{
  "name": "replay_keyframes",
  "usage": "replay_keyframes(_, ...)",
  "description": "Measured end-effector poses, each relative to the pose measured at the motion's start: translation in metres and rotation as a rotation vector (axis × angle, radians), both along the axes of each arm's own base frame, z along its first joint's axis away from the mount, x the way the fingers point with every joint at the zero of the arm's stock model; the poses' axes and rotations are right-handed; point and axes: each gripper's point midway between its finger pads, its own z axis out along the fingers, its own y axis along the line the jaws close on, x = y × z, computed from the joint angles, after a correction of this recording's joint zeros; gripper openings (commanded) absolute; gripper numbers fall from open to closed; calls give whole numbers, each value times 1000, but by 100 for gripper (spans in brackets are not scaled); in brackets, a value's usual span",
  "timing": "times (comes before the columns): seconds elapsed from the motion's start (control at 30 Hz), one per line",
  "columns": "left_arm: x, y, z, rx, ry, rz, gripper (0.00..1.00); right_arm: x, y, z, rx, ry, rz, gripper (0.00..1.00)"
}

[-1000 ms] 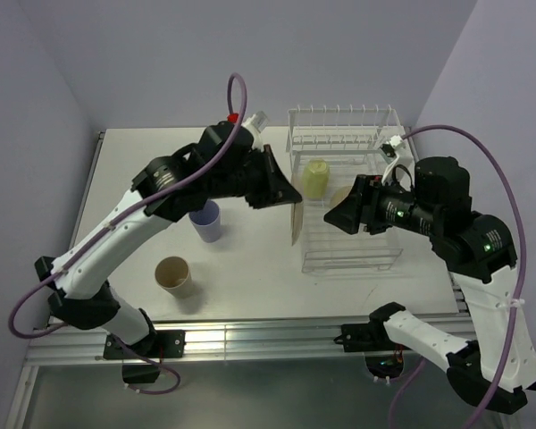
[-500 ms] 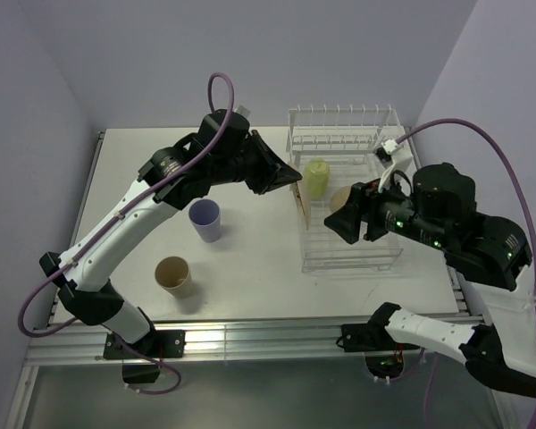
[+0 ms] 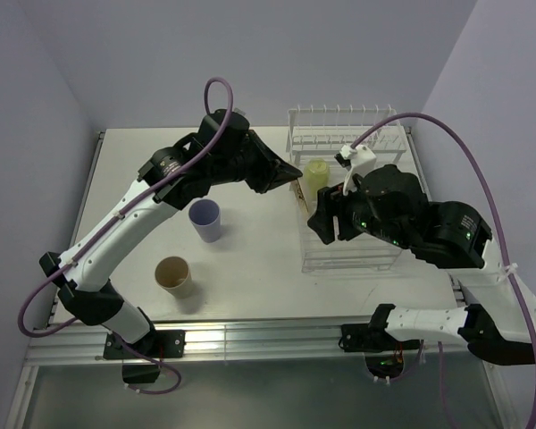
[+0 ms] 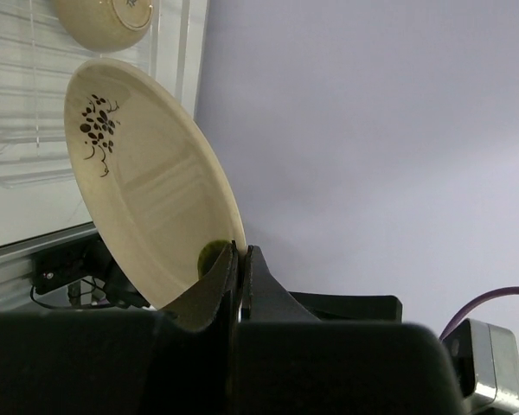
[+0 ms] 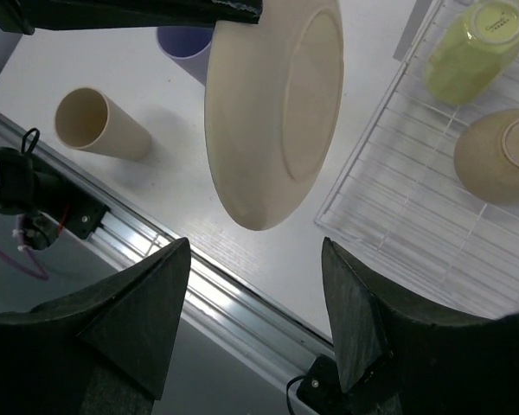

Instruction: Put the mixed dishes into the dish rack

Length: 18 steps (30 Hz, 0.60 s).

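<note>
Two dishes, the mug [image 3: 316,177] and the bowl [image 5: 502,156], already lie in the rack [image 3: 339,116]. The lavender tumbler [image 3: 205,219] and tan tumbler [image 3: 173,275] wait on the table [image 3: 250,277], the tan one nearer its front edge. The plate [image 5: 277,104] hangs on edge at the rack's left edge, its rim pinched by the left gripper [image 4: 240,251], which has carried it there. The right gripper [image 5: 253,251] is over the rack close by and faces the plate's underside, jaws wide, holding nothing. This looks like a handover being set up, so the plate can be stood among the far-end prongs
</note>
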Motion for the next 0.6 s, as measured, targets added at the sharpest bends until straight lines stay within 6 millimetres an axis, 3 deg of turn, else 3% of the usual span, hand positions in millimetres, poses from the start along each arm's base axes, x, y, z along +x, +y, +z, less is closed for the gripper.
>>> replay_keyframes(0.4, -5, -6, -8, -18, 53, -10, 0, 24, 8, -26, -151, -94, -62, 67)
replay_keyframes(0.6, -7, -9, -18, -27, 79, -11, 0, 39, 6, -26, -183, -168, -113, 54)
